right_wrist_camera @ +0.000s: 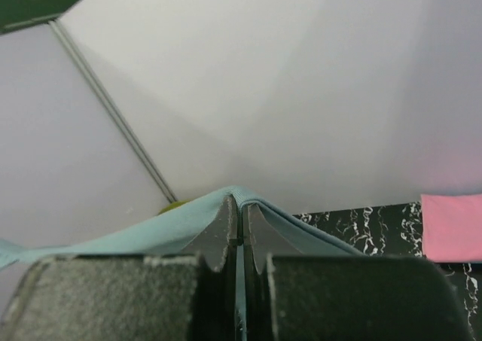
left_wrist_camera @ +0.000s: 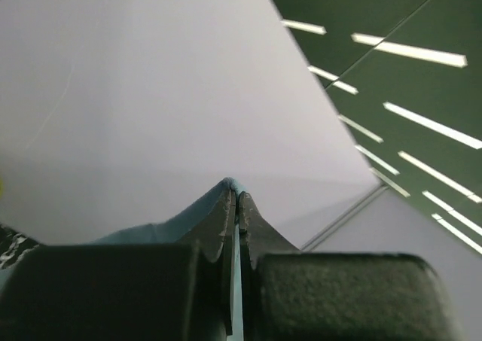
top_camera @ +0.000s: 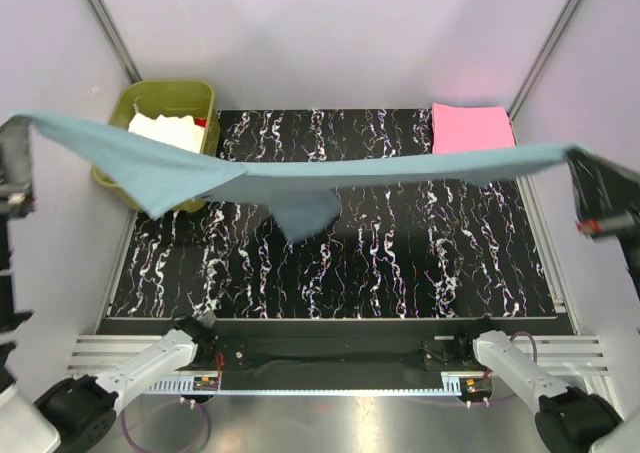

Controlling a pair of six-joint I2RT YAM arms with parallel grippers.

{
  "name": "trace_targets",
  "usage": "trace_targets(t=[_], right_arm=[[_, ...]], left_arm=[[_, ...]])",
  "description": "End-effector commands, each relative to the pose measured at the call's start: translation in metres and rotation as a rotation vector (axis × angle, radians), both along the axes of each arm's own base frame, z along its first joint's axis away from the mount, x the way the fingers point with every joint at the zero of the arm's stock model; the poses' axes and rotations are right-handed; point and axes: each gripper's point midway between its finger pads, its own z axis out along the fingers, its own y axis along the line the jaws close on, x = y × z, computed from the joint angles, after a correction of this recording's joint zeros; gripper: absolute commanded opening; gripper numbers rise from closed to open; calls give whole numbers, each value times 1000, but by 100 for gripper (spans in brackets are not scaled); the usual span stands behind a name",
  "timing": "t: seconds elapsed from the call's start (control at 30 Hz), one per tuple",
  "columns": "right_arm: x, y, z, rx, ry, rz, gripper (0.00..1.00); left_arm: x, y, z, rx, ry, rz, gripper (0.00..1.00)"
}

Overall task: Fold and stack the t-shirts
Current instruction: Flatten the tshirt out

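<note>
Black, white-veined table (top_camera: 400,263) fills the middle of the top view, just past the arm bases at the bottom edge. Above it the blue shirt (top_camera: 330,178) hangs in the air, stretched into a long band. Its long axis runs left to right across nearly the whole frame, and its left end sits a little higher in the frame than its right. The band is broad at left, where it drapes in front of the tub (top_camera: 165,95), and thin at right. A loose flap droops from its middle; whether it touches the table cannot be told.

The left gripper (top_camera: 18,131), at the left edge, has its fingers pressed together on the shirt's left end. The right gripper (top_camera: 578,161), at the right edge, pinches the right end the same way.

At the far edge, upper left, the olive tub holds a white shirt (top_camera: 165,131) and a bit of red shirt (top_camera: 201,123). At upper right a pink shirt (top_camera: 472,128) lies folded flat on the table's far corner.
</note>
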Motion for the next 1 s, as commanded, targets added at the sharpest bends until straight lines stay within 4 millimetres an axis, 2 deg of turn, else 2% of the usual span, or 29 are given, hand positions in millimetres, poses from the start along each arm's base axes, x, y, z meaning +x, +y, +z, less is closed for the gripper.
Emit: trace_targets(t=[0.0, 0.03, 0.07, 0.13, 0.17, 0.2, 0.27, 0.37, 0.47, 0.5, 0.53, 0.57, 0.6, 0.63, 0.67, 0.7, 0.73, 0.77, 0.8, 0.83, 0.87, 0.9, 0.93, 0.97], right_arm=[[-49, -7, 8, 23, -56, 39, 0], [-58, -9, 9, 26, -70, 45, 0], [-77, -9, 14, 34, -102, 70, 0], [-91, -9, 18, 50, -130, 93, 0], [-107, -4, 22, 45, -161, 145, 0], [-112, -3, 24, 51, -170, 164, 0], [-124, 0, 30, 68, -191, 198, 0], [-130, -6, 38, 101, -215, 182, 0], [-123, -20, 43, 117, -221, 97, 0], [-115, -29, 44, 128, -214, 44, 0], [-106, -32, 45, 124, -205, 22, 0], [-85, -33, 46, 130, -175, -7, 0], [-74, -32, 46, 127, -160, -12, 0], [-60, -30, 45, 106, -144, -16, 0], [-29, -26, 40, 91, -97, -48, 0], [-13, -24, 35, 63, -72, -73, 0], [4, -21, 31, 43, -46, -92, 0], [37, -15, 19, 17, 3, -129, 0], [52, -11, 12, -5, 23, -142, 0], [78, -3, -10, -55, 81, -159, 0], [96, -1, -16, -60, 94, -187, 0], [111, 1, -27, -79, 119, -203, 0], [135, 7, -58, -122, 188, -222, 0], [152, 9, -66, -124, 191, -249, 0]], left_arm=[[-13, -5, 13, -43, -70, -69, 0], [-21, -9, 18, -47, -103, -112, 0], [-33, -6, 22, -55, -134, -133, 0], [-56, -10, 36, -71, -213, -217, 0], [-64, -11, 41, -75, -237, -243, 0], [-74, -17, 47, -61, -267, -288, 0], [-95, -13, 61, -69, -324, -294, 0], [-118, -4, 76, -44, -381, -213, 0], [-113, -2, 84, 1, -382, -128, 0], [-105, -3, 85, 3, -372, -121, 0], [-80, -11, 79, 12, -321, -123, 0], [-66, -16, 76, 17, -292, -123, 0], [-49, -24, 71, 29, -257, -133, 0], [-16, -36, 60, 61, -191, -131, 0], [1, -42, 54, 75, -158, -129, 0], [39, -52, 40, 108, -85, -110, 0], [59, -57, 32, 131, -47, -96, 0], [80, -63, 22, 154, -6, -89, 0], [118, -74, 2, 194, 69, -72, 0], [136, -79, -10, 214, 107, -67, 0], [167, -87, -31, 246, 168, -51, 0], [181, -90, -43, 261, 198, -42, 0], [194, -92, -55, 272, 226, -29, 0], [205, -93, -65, 281, 245, -12, 0]])
